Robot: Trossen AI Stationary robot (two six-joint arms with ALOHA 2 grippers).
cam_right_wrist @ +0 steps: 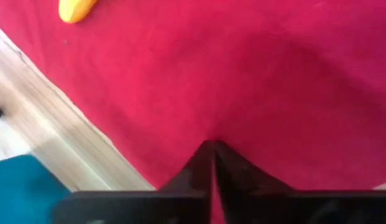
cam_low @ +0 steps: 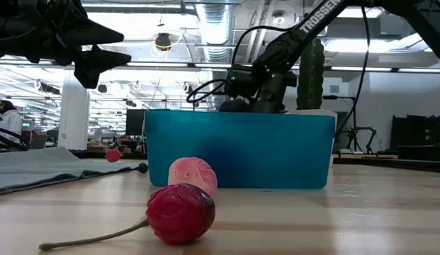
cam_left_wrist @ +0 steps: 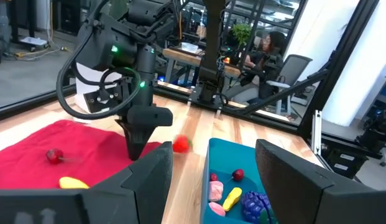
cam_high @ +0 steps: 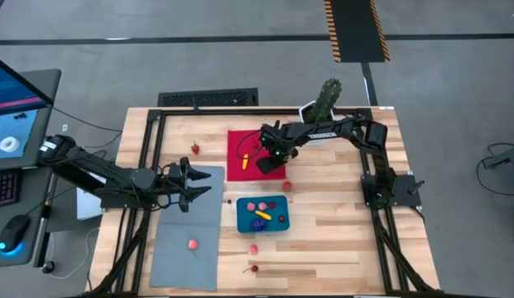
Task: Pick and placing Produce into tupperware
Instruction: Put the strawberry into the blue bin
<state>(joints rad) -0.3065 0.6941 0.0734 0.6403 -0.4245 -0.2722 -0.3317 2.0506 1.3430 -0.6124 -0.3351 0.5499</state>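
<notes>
High view: the teal tupperware (cam_high: 262,214) sat on the wooden table (cam_high: 339,232) below the red cloth (cam_high: 244,149), holding pink, yellow and blue-purple produce (cam_high: 261,217). Right gripper (cam_high: 266,165) was over the cloth. Left gripper (cam_high: 200,182) hovered released above the grey mat (cam_high: 186,240).

Low view: "TROSSEN" was partly legible on the right arm (cam_low: 315,18).

Right wrist view: fingertips (cam_right_wrist: 211,152) met, clenched on nothing, against the cloth.

Red cloth (cam_right_wrist: 242,81) fills most of frame. Yellow piece (cam_right_wrist: 78,9) on cloth at upper left, cut by top edge. Wood table (cam_right_wrist: 53,134) in a strip at lower left; teal container (cam_right_wrist: 22,186) corner at bottom left. Right gripper (cam_right_wrist: 212,152) fingertips meet at bottom centre, tips on cloth, nothing visible between them.
</notes>
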